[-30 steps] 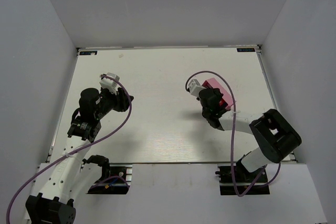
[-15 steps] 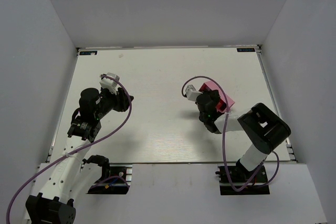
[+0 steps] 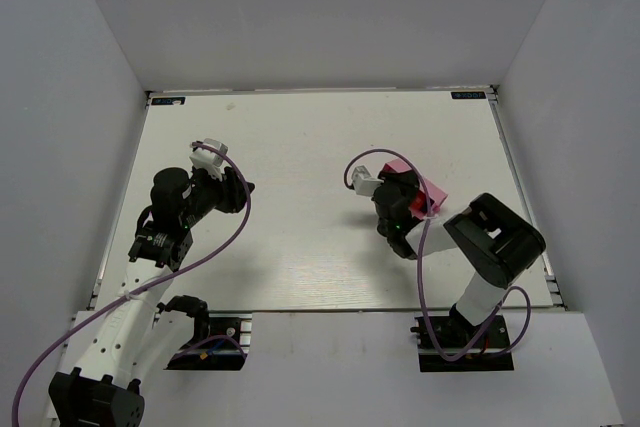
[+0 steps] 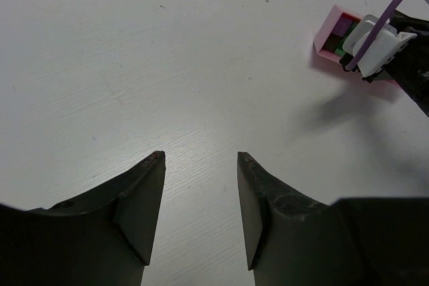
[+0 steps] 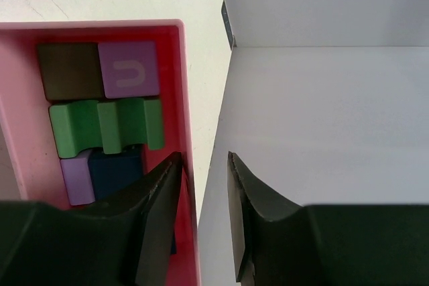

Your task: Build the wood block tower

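Wood blocks (image 5: 107,98) lie unstacked in the pink tray (image 5: 100,26), on the right half of the table (image 3: 300,137). They include a dark brown cube (image 5: 69,70), a purple cube (image 5: 129,68), a notched green brick (image 5: 107,125) and a dark blue block (image 5: 117,169). The right gripper (image 5: 203,159) straddles the tray's upper wall with its jaws narrowly parted; I cannot tell if they pinch it. The left gripper (image 4: 201,159) hangs near the left edge, jaws apart.
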Controlling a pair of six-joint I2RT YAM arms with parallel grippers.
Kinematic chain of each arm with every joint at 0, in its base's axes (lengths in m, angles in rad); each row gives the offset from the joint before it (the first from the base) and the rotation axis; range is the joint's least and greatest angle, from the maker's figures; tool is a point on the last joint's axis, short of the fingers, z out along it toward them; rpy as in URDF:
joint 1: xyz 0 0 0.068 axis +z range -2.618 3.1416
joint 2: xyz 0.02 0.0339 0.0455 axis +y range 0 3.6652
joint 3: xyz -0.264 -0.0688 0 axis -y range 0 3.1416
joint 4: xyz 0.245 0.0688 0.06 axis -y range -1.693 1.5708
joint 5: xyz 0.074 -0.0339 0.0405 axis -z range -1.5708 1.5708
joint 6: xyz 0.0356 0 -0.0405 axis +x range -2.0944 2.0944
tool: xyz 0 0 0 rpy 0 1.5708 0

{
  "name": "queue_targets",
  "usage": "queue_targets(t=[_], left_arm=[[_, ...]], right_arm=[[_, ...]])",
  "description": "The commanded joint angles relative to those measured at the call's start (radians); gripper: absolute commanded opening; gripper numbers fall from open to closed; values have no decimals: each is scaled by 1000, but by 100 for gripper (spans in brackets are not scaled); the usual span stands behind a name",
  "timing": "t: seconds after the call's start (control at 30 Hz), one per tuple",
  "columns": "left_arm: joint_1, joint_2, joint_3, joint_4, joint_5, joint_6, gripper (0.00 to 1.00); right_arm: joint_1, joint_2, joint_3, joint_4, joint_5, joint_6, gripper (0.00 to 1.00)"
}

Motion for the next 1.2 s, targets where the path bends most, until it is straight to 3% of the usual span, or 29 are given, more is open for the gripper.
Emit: queue_targets(t=[0.0, 0.37, 0.63, 0.8, 0.87, 0.9, 0.93, 1.03, 1.17], left_arm=[[-5, -13, 38, 3, 8, 2, 57], [-5, -13, 38, 3, -1, 2, 57], [-5, -13, 38, 3, -1, 2, 57], [-5, -13, 38, -7, -1, 2, 57], [-5, -13, 38, -7, -1, 2, 57], [-5, -13, 38, -7, -1, 2, 57], [-5, -13, 38, -7, -1, 2, 57], [-5, -13, 38, -7, -1, 2, 57], [-5, -13, 38, -7, -10, 2, 57]], right_arm=[[12, 9, -11, 109, 40, -12, 38], [69, 17, -75, 191, 80, -84, 37], [106, -4, -103, 180, 83, -101, 50], [121, -58, -86, 1, 71, 17, 58], [124, -84, -80, -128, 51, 87, 73], [127, -89, -70, -160, 48, 95, 75], [130, -101, -70, -171, 37, 106, 86], [134, -130, -64, -223, 17, 139, 90], [143, -193, -34, -420, -43, 225, 90]])
